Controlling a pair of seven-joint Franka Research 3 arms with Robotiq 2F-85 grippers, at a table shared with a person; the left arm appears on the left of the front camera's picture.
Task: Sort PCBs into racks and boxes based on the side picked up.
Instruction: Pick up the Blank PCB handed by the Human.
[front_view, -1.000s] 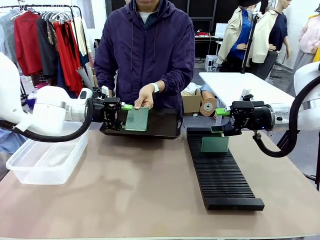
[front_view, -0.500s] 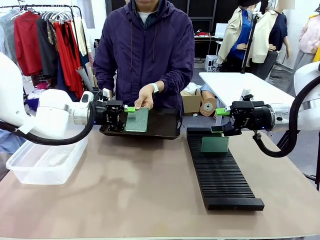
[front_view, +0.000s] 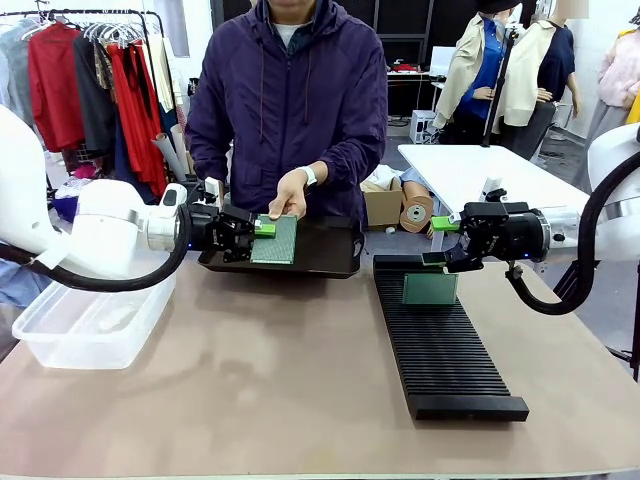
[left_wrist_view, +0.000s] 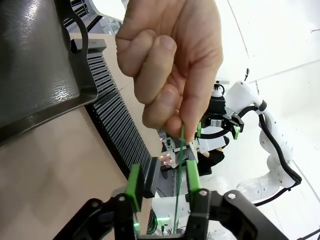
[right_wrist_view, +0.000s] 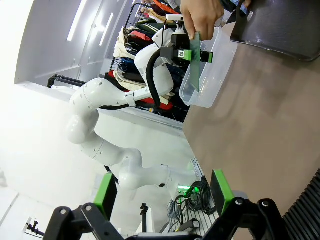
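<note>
A person's hand (front_view: 289, 194) holds a green PCB (front_view: 276, 240) upright over the dark tray (front_view: 335, 255). My left gripper (front_view: 262, 231) straddles the board's left edge. In the left wrist view the PCB (left_wrist_view: 178, 172) stands edge-on between the green pads, close to one and clear of the other, so the left gripper (left_wrist_view: 162, 182) is open around it. My right gripper (front_view: 441, 242) hangs open and empty over the far end of the black rack (front_view: 445, 350), where another PCB (front_view: 430, 288) stands in a slot. The clear box (front_view: 95, 322) sits at the left.
The right wrist view has my right gripper (right_wrist_view: 162, 192) with fingers wide apart, and farther off the hand-held PCB (right_wrist_view: 195, 65), the box (right_wrist_view: 212, 80) and the tray (right_wrist_view: 280, 35). Bare tabletop lies between box and rack.
My left gripper slid slightly toward the held PCB and its jaws narrowed around the board's edge. The right arm and the PCB in the rack stayed still.
</note>
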